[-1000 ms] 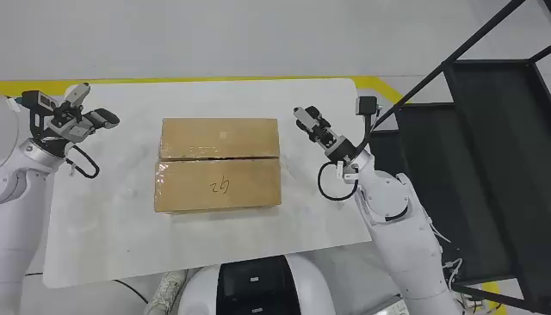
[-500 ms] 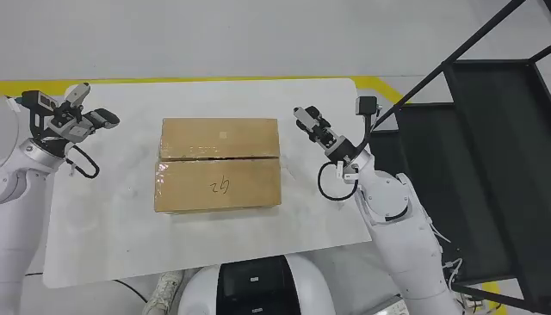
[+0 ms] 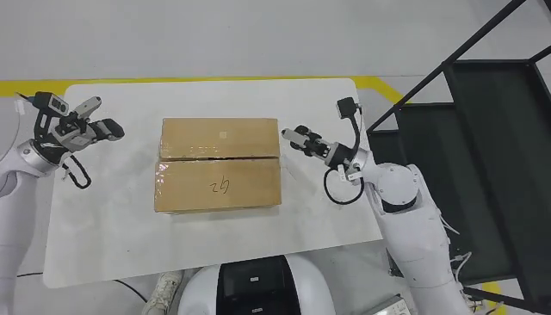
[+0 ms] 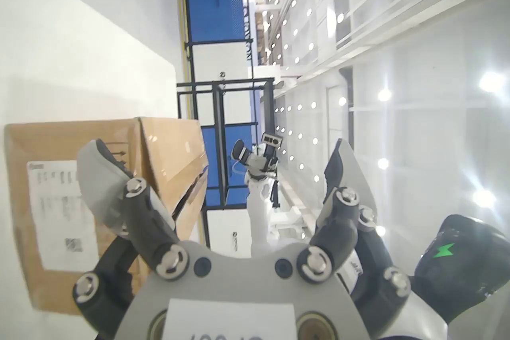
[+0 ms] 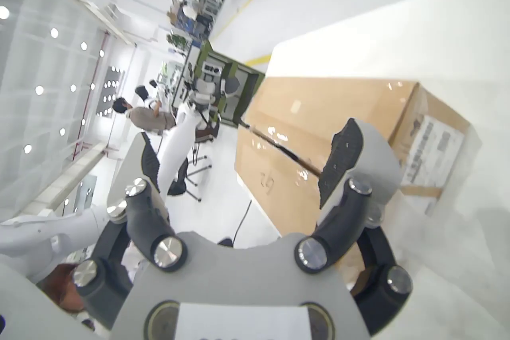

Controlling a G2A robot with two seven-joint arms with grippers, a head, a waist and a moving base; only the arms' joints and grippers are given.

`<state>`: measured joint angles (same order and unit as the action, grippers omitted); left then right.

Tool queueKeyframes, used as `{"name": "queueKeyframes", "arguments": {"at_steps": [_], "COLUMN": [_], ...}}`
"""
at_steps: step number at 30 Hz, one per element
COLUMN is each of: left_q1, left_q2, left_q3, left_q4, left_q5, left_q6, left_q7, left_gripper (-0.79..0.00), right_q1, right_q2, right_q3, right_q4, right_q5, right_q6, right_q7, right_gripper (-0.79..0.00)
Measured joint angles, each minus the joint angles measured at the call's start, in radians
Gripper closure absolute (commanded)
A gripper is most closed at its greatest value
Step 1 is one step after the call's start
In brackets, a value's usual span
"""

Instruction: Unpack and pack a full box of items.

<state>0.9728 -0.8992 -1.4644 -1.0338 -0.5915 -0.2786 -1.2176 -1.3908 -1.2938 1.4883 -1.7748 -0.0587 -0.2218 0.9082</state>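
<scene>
— What's carrying it all?
— A white tabletop (image 3: 103, 220) with rounded corners.
— And what's lying on it?
— A brown cardboard box (image 3: 219, 163), flat near the middle. Its top flaps are shut, with a handwritten mark on the flap nearer the robot and a white label (image 4: 59, 214) on an end face.

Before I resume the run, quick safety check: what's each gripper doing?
Left gripper: open, holding nothing.
Right gripper: open, holding nothing.

bright overhead light, flaring ceiling lamps (image 4: 492, 81), glare on box (image 5: 318, 118)
</scene>
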Motion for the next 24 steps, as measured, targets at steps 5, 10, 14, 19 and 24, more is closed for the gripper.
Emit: {"name": "queueKeyframes", "arguments": {"at_steps": [5, 10, 14, 19, 24], "left_q1": [-0.094, -0.146, -0.145, -0.145, -0.143], "left_q2": [0.007, 0.002, 0.002, 0.002, 0.002], "left_q3": [0.031, 0.057, 0.056, 0.056, 0.057], "left_q4": [0.101, 0.137, 0.136, 0.136, 0.133], "left_q5": [0.082, -0.002, 0.008, 0.008, 0.01], "left_q6": [-0.059, -0.025, -0.026, -0.026, -0.028], "left_q7": [-0.192, -0.301, -0.298, -0.298, -0.295], "left_gripper": [-0.785, -0.785, -0.785, -0.785, -0.785], "right_q1": [-0.01, -0.02, -0.02, -0.02, -0.021], "right_q2": [0.025, 0.037, 0.037, 0.037, 0.037], "right_q3": [0.056, 0.069, 0.068, 0.069, 0.062], "right_q4": [-0.012, -0.013, -0.011, -0.012, -0.012], "right_q5": [0.15, 0.156, 0.156, 0.156, 0.145], "right_q6": [0.015, 0.022, 0.023, 0.023, 0.024], "right_q7": [0.293, 0.334, 0.332, 0.332, 0.318], "right_gripper": [-0.785, -0.785, -0.785, -0.785, -0.785]}}
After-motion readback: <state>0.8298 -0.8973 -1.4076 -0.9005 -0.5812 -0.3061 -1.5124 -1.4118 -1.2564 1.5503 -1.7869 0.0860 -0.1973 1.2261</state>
